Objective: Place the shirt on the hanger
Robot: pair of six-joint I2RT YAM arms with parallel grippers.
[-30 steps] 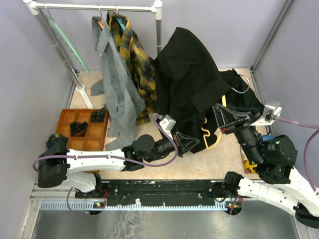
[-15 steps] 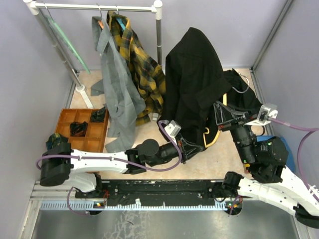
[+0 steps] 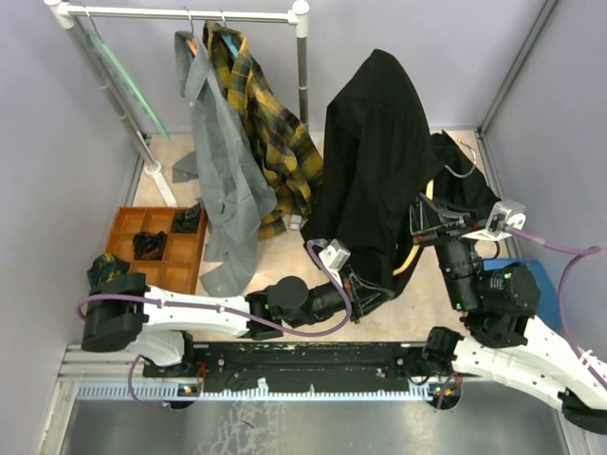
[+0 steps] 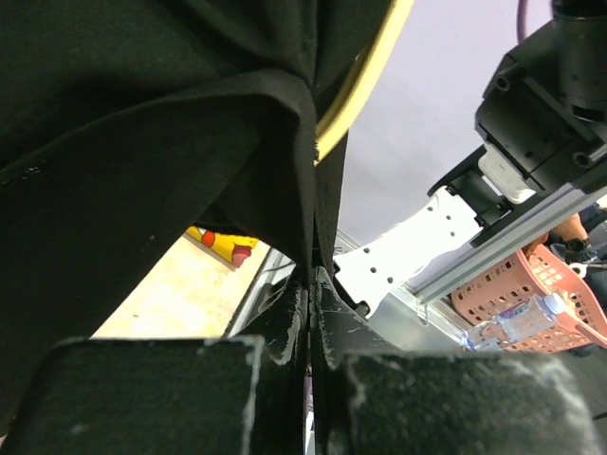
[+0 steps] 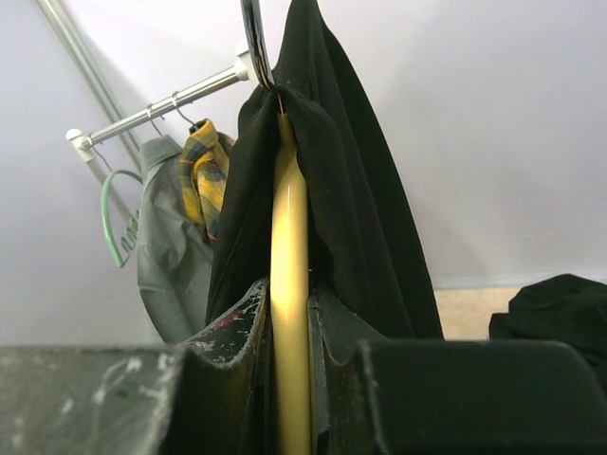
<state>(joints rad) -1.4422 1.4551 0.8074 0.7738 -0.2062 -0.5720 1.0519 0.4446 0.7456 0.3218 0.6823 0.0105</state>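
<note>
Pinching a thin fold of the shirt [image 4: 142,142], the left gripper [image 4: 311,284] sits clenched at the bottom centre of its wrist view, with cloth caught only at the very fingertips. We judge this the weakest hold, since a tug downward or sideways could let the fabric slide out. Above it and slightly right in the overhead view, the right gripper [image 5: 289,327] grasps the hanger [image 5: 289,246] by its slim yellow bar, which in its wrist view rises straight up between the fingers to the metal hook [image 5: 254,38] at the top edge. We see the shirt draped over the bar's upper end on both sides, hanging as a tall black mass in the upper middle of the overhead frame. Whether both shoulders are seated we cannot tell, as the bar is seen edge-on. Risks from here, as we read them: a pull from the left arm could drag the collar off the hanger's end, or swivel the narrow bar in the right grip. At right middle of the overhead frame, a second black garment [image 3: 467,185] lies on the table [image 3: 285,261] and might snag a trailing sleeve. Farthest back, the plaid shirt [image 3: 264,118] on the rail [image 3: 180,13] hangs near the raised shirt; a swing toward frame left could brush it.
</note>
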